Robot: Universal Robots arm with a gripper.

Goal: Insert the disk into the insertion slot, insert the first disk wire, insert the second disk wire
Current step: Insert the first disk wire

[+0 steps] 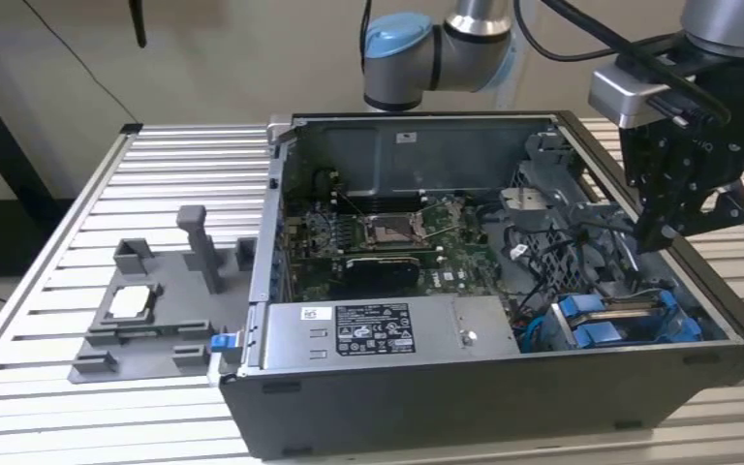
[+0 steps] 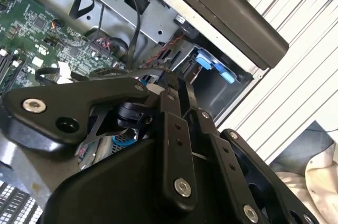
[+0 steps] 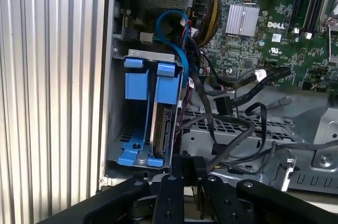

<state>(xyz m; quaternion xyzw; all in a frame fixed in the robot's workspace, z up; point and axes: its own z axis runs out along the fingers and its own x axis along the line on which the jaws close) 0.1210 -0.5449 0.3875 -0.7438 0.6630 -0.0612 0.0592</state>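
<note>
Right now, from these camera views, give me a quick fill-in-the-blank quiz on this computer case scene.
1. The carriers in the insertion slot are ___ plastic.
2. The motherboard is ___ in colour.
3. The grey tray lies to the exterior view's ___ of the computer case.
4. In the exterior view, the gripper hangs over the case's ___ end.
Missing words: blue; green; left; right.

The arm (image 1: pixel 734 24) is shiny grey with a round light-blue cap (image 1: pixel 391 41). Black cables (image 1: pixel 604 41) run along it. Its black jaws have silver screws (image 2: pixel 182 187).
</note>
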